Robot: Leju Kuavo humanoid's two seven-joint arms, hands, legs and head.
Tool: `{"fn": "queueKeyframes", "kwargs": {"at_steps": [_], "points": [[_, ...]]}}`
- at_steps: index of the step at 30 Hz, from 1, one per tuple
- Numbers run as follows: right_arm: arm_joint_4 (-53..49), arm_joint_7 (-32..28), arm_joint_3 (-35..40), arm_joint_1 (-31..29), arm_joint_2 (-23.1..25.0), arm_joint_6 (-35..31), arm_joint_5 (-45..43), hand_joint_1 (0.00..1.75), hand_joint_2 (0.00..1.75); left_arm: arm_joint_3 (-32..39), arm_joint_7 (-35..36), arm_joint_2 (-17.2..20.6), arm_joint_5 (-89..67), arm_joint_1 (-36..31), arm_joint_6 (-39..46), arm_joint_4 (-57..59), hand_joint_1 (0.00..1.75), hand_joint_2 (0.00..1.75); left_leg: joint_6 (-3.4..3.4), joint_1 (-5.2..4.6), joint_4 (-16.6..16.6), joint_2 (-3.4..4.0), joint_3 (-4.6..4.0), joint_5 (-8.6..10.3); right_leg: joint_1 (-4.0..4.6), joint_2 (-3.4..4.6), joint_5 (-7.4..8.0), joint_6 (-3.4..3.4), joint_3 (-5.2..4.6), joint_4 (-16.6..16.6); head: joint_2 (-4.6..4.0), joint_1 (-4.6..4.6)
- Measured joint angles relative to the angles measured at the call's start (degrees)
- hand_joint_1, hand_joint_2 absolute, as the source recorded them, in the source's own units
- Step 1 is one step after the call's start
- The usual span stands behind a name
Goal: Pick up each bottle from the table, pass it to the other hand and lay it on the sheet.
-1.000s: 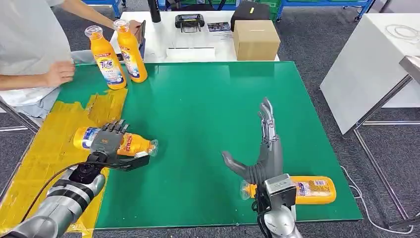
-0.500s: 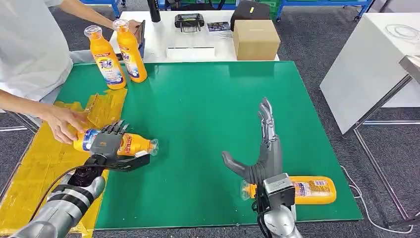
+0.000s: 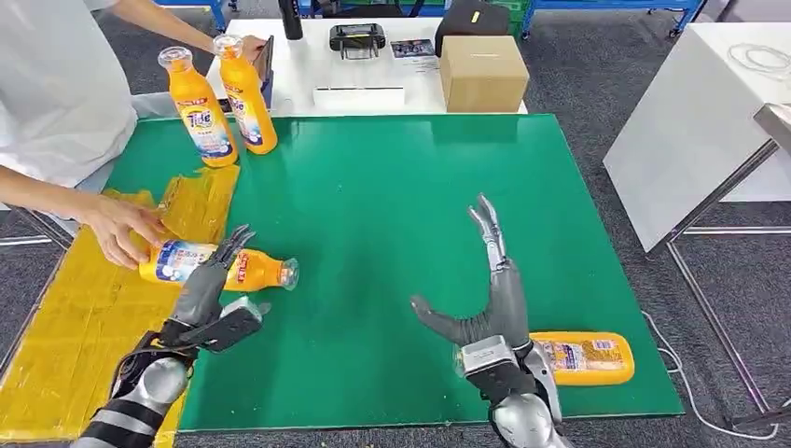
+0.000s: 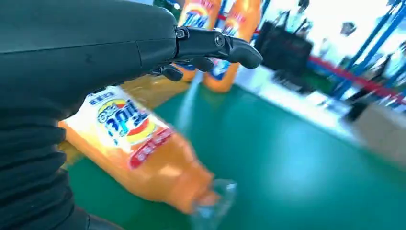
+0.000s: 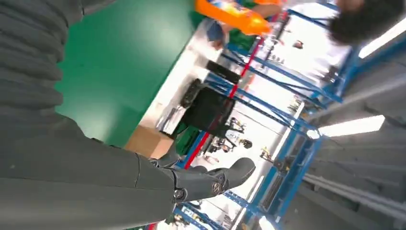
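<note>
Left hand (image 3: 210, 289), fingers spread, has released the bottle (image 3: 215, 265) lying half on the yellow sheet (image 3: 75, 336), lower left of frame. A person's hand (image 3: 121, 229) touches its base, probably to collect it. Right hand (image 3: 490, 303), empty and splayed, waits beside the next bottle (image 3: 583, 358).

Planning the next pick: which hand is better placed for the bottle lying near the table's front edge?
Right. The right hand is open just beside that lying bottle; the left hand is across the table by another bottle.

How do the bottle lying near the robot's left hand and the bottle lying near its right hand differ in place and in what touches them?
The left bottle lies across the edge of the yellow sheet and the green mat; the right bottle lies wholly on the green mat. A person's hand touches the left bottle's base; nobody touches the right bottle. Both are orange, labelled and lying on their sides, and neither the left hand nor the right hand holds one.
</note>
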Motion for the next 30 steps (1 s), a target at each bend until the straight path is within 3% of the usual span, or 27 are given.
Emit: {"fn": "queueKeyframes", "kwargs": {"at_steps": [7,14,21,30], "points": [[0.96,5.43,1.55,1.86,-5.82,4.11,15.18,0.00,1.75,4.51,-5.53,-3.32,15.23,8.07,-8.61,-13.03,0.00,1.75,0.02,-0.03,0.01,-0.04,-0.03,-0.02,-0.04,-0.01,-0.01,0.02,-0.07,-0.03,0.00,0.00],[1.57,10.04,1.95,6.11,-16.62,7.63,23.72,0.00,1.75,6.08,-5.80,-6.80,19.96,10.72,-13.69,-16.49,0.00,1.75,0.05,-0.06,0.02,-0.12,-0.06,-0.05,-0.06,-0.02,0.00,0.04,-0.07,-0.05,0.00,-0.02],[1.60,11.72,-0.44,10.61,-28.66,8.96,21.82,0.00,1.75,6.01,-5.73,-8.22,20.51,10.90,-14.93,-16.43,0.00,1.75,0.09,-0.08,0.03,-0.04,-0.08,-0.09,-0.08,0.00,0.03,0.05,-0.07,-0.05,0.00,-0.02],[1.60,12.57,-1.27,12.52,-34.17,10.73,20.27,0.00,1.75,6.01,-5.73,-9.05,21.38,10.77,-15.39,-16.21,0.00,1.75,0.08,-0.06,0.03,0.00,-0.08,-0.08,-0.04,-0.01,0.03,0.06,-0.11,-0.05,0.00,-0.02]]}}
